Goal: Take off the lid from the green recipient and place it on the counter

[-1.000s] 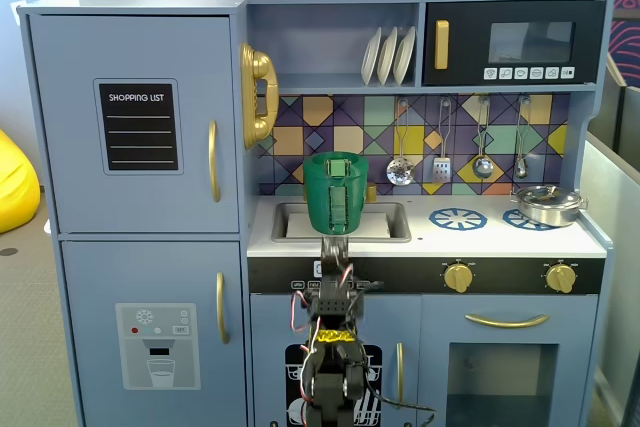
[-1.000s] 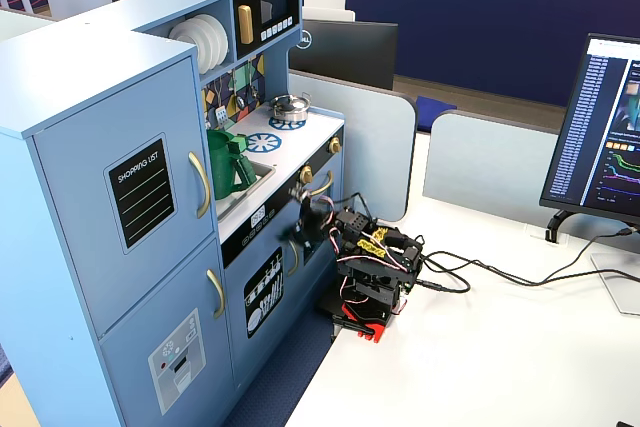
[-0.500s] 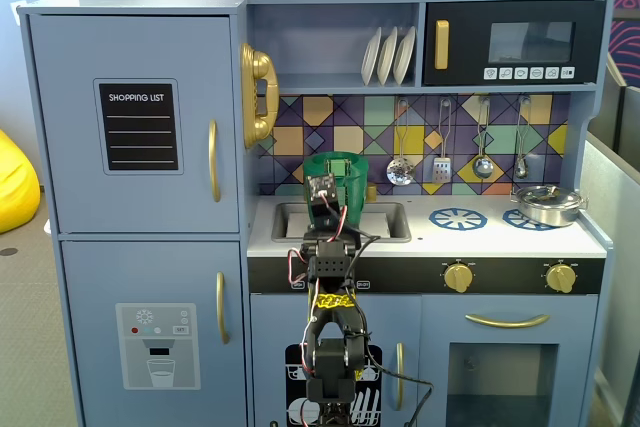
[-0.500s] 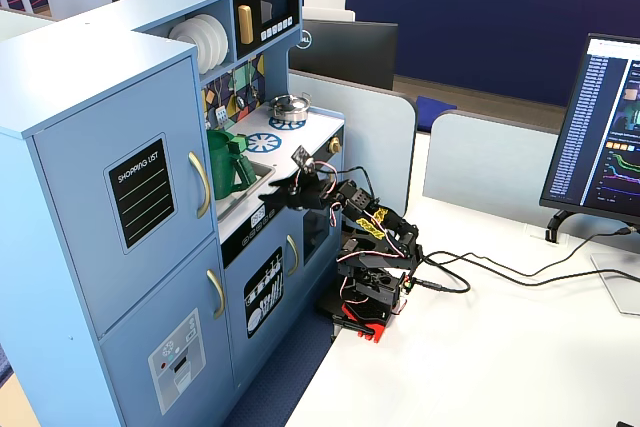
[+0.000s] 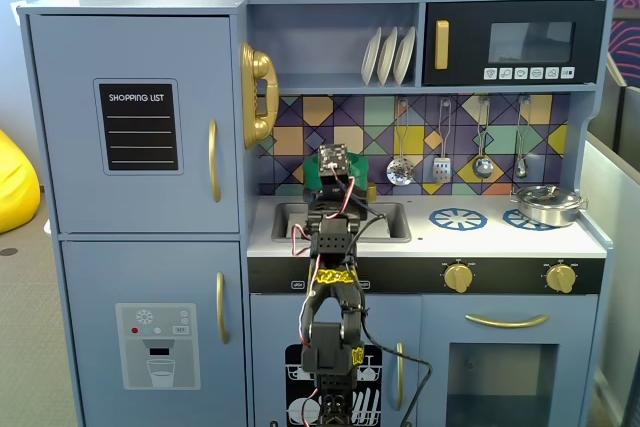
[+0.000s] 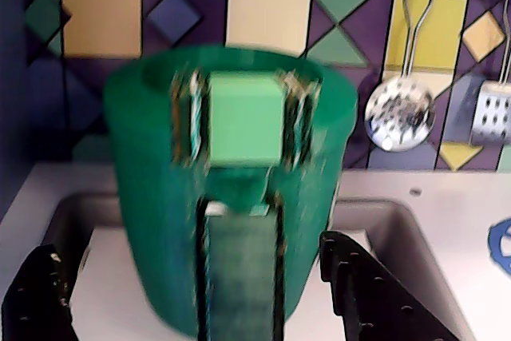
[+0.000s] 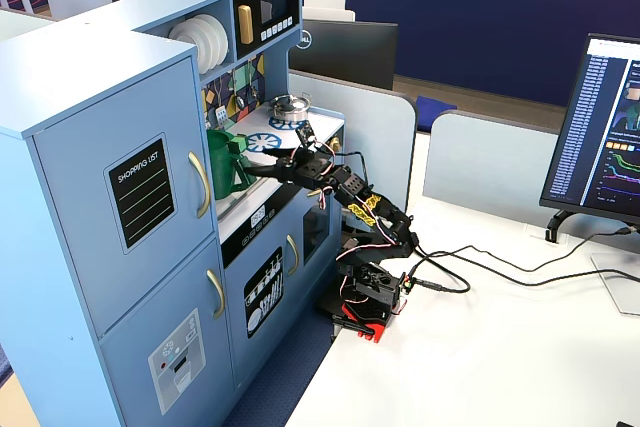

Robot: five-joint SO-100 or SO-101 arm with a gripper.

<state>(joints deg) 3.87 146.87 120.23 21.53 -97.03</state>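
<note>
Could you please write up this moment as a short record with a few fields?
setting: blue toy kitchen, white counter with a sink
green recipient: upright in the sink, directly ahead of the wrist camera
lid: not distinguishable in any view
gripper: open, fingers either side of the recipient's base in the wrist view, short of it in a fixed view
steel pot: on the right burner ring
hanging utensils: on the tiled back wall
task state: lid not on the counter yet

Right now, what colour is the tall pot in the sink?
Dark green pot, with a lighter green block on its front; clearest in the wrist view.
</note>
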